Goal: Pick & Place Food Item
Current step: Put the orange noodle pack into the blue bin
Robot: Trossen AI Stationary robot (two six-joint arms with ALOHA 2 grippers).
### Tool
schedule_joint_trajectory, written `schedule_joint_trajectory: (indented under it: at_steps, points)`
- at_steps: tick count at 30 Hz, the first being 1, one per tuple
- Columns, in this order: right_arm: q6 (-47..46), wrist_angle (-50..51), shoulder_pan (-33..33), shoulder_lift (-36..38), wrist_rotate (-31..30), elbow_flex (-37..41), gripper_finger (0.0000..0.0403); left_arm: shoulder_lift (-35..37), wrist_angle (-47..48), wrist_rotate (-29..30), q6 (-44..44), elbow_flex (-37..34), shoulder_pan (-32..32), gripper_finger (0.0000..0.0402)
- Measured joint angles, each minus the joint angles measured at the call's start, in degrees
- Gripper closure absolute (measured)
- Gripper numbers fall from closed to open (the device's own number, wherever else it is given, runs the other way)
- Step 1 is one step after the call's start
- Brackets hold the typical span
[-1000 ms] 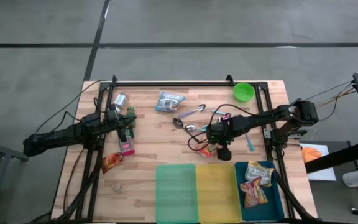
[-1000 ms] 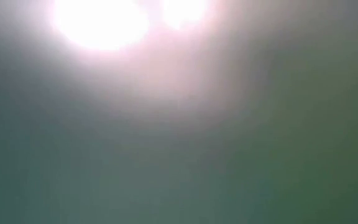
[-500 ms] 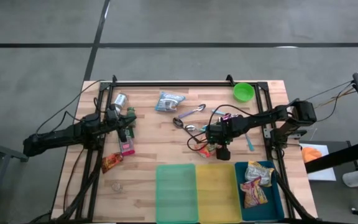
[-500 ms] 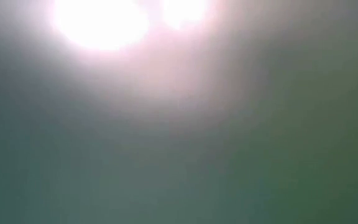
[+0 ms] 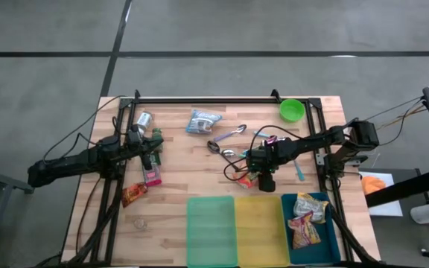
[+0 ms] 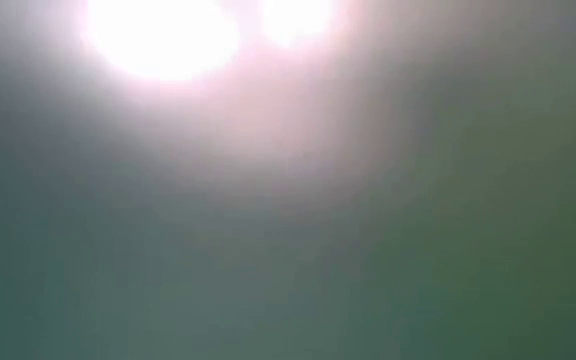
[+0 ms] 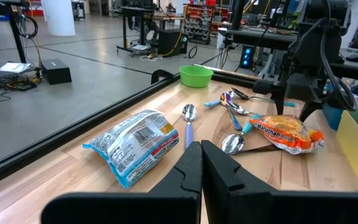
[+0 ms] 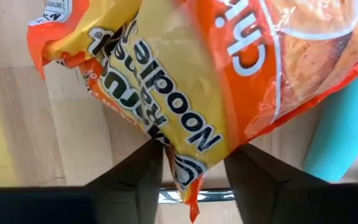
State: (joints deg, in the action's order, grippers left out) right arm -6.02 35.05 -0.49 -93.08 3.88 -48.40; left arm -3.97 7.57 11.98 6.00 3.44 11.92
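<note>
My right gripper (image 8: 188, 171) straddles the noodle packet (image 8: 197, 81) at the worktop's (image 5: 177, 175) 3 o'clock side; my 2 fingers (image 8: 135, 177) sit half-closed around it (not clearly clamped). Next: squeeze, lift, carry to the blue bin (image 5: 332, 249).

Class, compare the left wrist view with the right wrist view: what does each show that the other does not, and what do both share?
Only the left wrist view shows the green bowl, the blue-and-white packet, the spoons and the left hand, shut. Only the right wrist view shows the word "Noodle" printed on the packet. Both show the orange noodle packet lying on the wooden table.
</note>
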Motion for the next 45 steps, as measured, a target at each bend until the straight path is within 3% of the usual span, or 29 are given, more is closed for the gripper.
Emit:
schedule_joint_trajectory:
  at_steps: [11,24,45]
  points:
    - [0.0,0.1,0.0,0.0,-1.1,-0.1,0.0385,0.0,0.0,0.0,0.0,0.0,0.0,0.0402]
    - [-0.7,0.6,0.0,1.7,-1.1,0.1,0.0376,0.0,0.0,0.0,0.0,0.0,0.0,0.0402]
    - [-4.5,1.2,1.1,23.3,-1.0,0.0,0.0374,0.0,0.0,0.0,0.0,0.0,0.0,0.0402]
